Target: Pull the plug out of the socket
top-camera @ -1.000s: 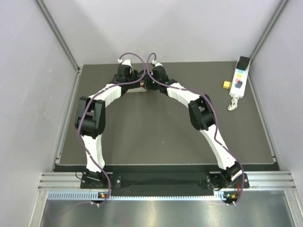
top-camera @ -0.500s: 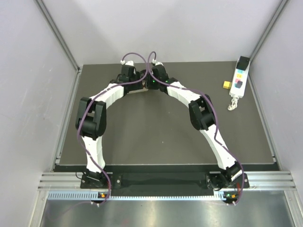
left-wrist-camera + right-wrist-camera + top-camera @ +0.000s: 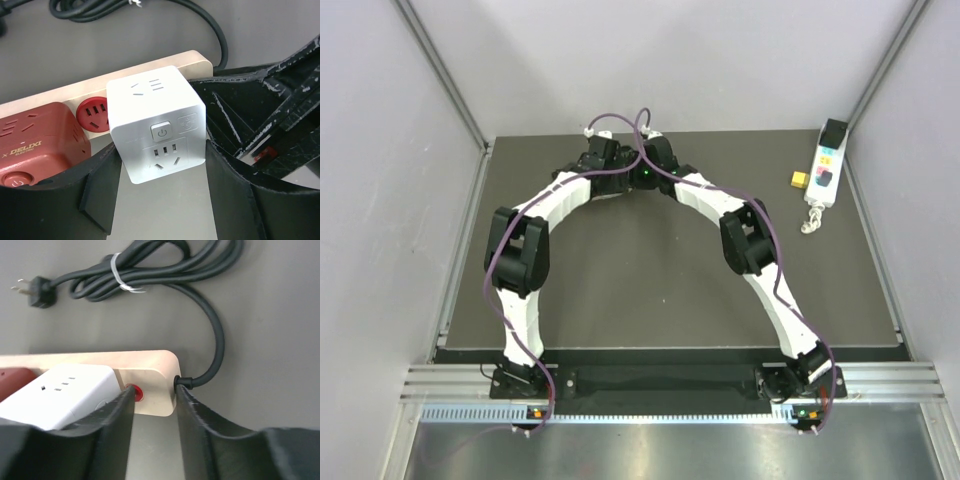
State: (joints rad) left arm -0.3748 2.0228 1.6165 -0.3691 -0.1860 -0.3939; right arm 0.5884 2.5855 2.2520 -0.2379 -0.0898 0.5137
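Overhead, the left arm (image 3: 535, 215) and right arm (image 3: 720, 205) meet above the power strip (image 3: 150, 365). From the left wrist, the left gripper (image 3: 160, 150) presses matte black fingers (image 3: 227, 185) against both flanks of the glossy white cube plug (image 3: 157, 122). The plug sits on the beige strip beside a red cube (image 3: 40, 140), seemingly ready for pulling. From the right wrist, the right gripper (image 3: 154, 395) has its fingers narrowly parted, straddling the strip's cord (image 3: 217, 335) end, likely to brace it; I cannot tell whether they pinch it.

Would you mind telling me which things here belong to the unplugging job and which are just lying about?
In the job: white cube adapter; beige power strip; left end effector, straddling the adapter; right end effector, at the strip's cord end.
Lying about: red cube adapter; tied black cord; button pendant; small yellow block.
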